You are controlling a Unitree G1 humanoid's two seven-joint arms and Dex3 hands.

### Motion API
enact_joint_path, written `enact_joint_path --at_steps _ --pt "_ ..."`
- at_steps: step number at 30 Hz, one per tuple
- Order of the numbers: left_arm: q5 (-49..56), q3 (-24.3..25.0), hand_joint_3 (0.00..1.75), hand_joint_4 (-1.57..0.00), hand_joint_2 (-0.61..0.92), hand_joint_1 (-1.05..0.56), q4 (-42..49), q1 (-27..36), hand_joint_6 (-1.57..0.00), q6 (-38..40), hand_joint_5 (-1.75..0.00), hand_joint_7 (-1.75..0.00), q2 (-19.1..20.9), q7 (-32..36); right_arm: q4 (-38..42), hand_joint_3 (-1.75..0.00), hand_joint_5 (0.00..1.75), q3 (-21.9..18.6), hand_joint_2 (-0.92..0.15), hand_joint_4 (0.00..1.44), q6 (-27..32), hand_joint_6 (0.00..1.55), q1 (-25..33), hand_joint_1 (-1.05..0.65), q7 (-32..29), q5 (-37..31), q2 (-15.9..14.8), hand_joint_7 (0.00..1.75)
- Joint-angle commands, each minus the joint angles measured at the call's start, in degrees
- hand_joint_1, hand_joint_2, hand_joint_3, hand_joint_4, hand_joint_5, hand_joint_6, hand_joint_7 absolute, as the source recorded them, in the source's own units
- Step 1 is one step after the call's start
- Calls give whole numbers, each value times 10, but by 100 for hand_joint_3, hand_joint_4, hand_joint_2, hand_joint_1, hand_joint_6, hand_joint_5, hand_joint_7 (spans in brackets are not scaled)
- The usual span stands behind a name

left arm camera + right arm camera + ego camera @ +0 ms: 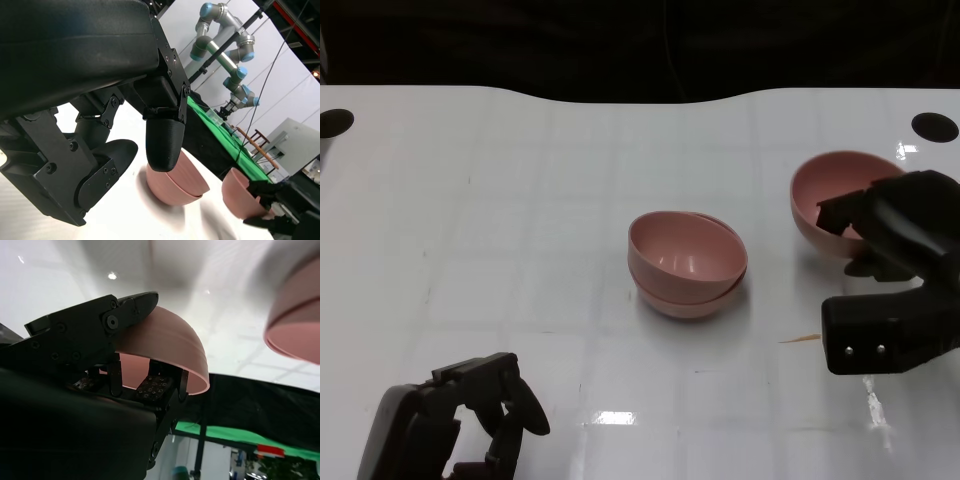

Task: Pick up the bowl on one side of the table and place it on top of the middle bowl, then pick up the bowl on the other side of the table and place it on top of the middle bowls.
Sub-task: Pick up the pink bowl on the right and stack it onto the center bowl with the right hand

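Nearest the head camera, the robot's black left hand (470, 420) sits low over the glossy white table (520, 250) at the near left corner, its fingers loosely curled and apart with nothing between them. Across at the right side, the black right hand (880, 225) grips the near rim of a round pink plastic bowl (830, 195), fingers inside and outside the wall, the bowl roughly upright with its opening facing up. Mid-table, well apart from both hands, stands a stack of two pink bowls (687, 265), the upper one sitting crooked in the lower.
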Motion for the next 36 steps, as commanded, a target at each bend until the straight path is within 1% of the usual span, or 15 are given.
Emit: enact_joint_path --at_steps 1,3,6,10,11,12,14,16,18,20,23,28,32,35,36 --pt "2 1 153 -90 27 -5 -2 0 -85 3 -167 -145 6 0 -15 -28 174 -12 -82 89 -8 101 -8 -13 6 13 -8 93" --pt "2 1 153 -90 27 -5 -2 0 -85 3 -167 -145 7 0 -11 -62 175 -12 -67 90 -10 92 -17 -14 12 19 1 116" --pt "0 1 154 -89 27 -5 -2 0 -85 3 -167 -146 8 -3 4 -86 175 -8 -55 91 -30 88 -36 -12 9 29 12 128" --pt "3 1 154 -90 26 -6 -3 1 -85 3 -167 -145 9 -2 24 -96 175 -7 -49 92 -42 89 -63 -12 18 45 37 124" --pt "3 1 154 -89 26 -5 -3 2 -85 2 -167 -145 10 -2 28 -101 175 -6 -46 92 -47 85 -68 -11 19 49 42 136" --pt "3 0 154 -89 26 -5 -3 2 -85 2 -167 -145 10 -1 34 -103 175 -5 -45 92 -56 83 -74 -11 20 54 48 142" --pt "3 0 155 -89 26 -6 -3 3 -85 2 -167 -145 9 -1 42 -106 175 -4 -42 93 -67 80 -81 -9 22 57 54 152" --pt "2 0 155 -89 26 -6 -3 4 -85 1 -167 -145 9 -2 51 -107 175 0 -45 93 -75 79 -91 -11 31 64 69 155" --pt "5 -1 155 -89 25 -6 -3 5 -85 1 -167 -145 10 -1 62 -108 175 6 -47 94 -84 80 -101 -13 34 64 83 155" --pt "6 -1 155 -89 25 -7 -4 5 -85 3 -167 -145 11 -1 71 -107 175 10 -45 94 -91 81 -108 -15 39 66 94 154" --pt "5 -1 155 -89 25 -7 -5 6 -85 4 -167 -145 11 -3 85 -107 175 14 -45 93 -101 82 -116 -18 38 66 110 147" --pt "2 -2 155 -89 25 -7 -2 6 -85 0 -166 -145 12 -3 118 -104 175 23 -43 94 -129 82 -129 -16 26 65 133 153" --pt "4 -3 155 -89 25 -5 -2 6 -85 0 -166 -144 12 -2 139 -104 175 29 -41 97 -142 83 -135 -15 18 61 145 152" --pt "3 -5 155 -88 25 -5 -3 6 -85 2 -166 -144 12 -3 143 -104 175 33 -41 96 -140 83 -137 -15 26 60 149 153" --pt "1 -6 154 -88 26 -6 -5 7 -84 6 -166 -145 12 -6 145 -103 175 35 -41 95 -142 81 -137 -15 30 61 150 156"
